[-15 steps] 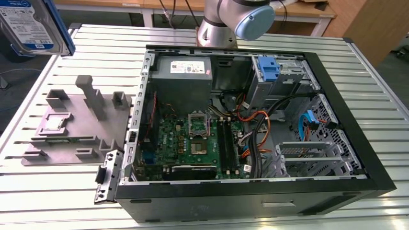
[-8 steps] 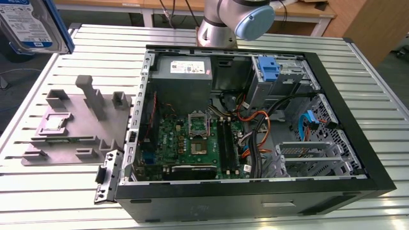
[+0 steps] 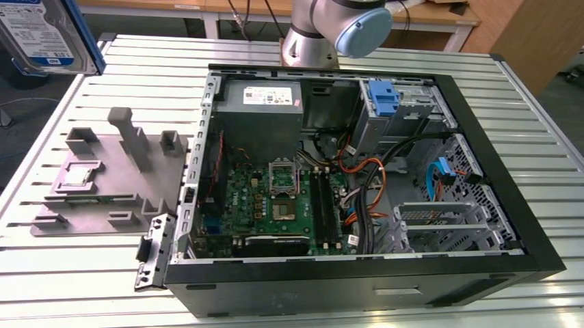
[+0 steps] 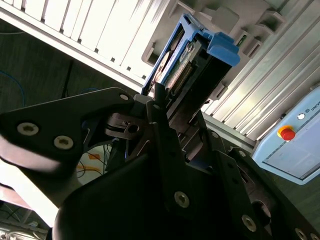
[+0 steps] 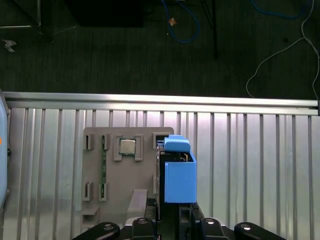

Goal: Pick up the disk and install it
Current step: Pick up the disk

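Observation:
The disk (image 3: 41, 34), silver with a white-and-blue label, hangs high at the exterior view's far left, above the table's corner. In the second wrist view the disk (image 4: 192, 62) shows its blue carrier rails and stands clamped between the black fingers (image 4: 157, 107) of my gripper (image 4: 170, 117). In the first wrist view the disk (image 5: 179, 175) is seen edge-on, lifted clear above the grey fixture plate (image 5: 120, 175), with my gripper (image 5: 170, 220) shut on its lower end.
An open black computer case (image 3: 538, 225) lies on the slatted metal table (image 3: 82, 273), with a blue bracket (image 3: 383, 99) at its drive bay and a grey power supply (image 3: 260, 102). The grey fixture plate (image 3: 109, 178) sits beside it. An emergency-stop box (image 4: 290, 140) is nearby.

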You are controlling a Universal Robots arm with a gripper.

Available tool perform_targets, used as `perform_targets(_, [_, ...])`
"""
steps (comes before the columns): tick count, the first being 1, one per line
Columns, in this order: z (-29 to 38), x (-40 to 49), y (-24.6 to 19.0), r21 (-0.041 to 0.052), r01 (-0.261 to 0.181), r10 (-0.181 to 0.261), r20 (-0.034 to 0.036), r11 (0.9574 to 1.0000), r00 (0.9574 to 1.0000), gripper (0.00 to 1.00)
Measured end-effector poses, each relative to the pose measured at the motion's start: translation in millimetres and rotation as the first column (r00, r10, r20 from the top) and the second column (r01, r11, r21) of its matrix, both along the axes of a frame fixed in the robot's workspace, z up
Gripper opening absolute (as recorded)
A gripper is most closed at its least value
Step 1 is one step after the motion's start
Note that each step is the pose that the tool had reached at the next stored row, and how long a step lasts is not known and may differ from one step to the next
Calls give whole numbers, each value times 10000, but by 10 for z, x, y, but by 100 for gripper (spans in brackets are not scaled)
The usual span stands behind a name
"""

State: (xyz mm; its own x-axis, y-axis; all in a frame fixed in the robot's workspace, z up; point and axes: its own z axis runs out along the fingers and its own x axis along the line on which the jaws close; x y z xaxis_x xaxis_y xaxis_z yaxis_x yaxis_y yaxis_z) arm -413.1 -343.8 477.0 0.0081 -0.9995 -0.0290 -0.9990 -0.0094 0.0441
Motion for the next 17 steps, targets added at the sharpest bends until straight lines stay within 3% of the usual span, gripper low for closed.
perform_targets(9, [2,44,0,0,0,0,0,10000,10000,35])
perform_targets(17, [1,202,0,0,-1,1,-7,10000,10000,35])
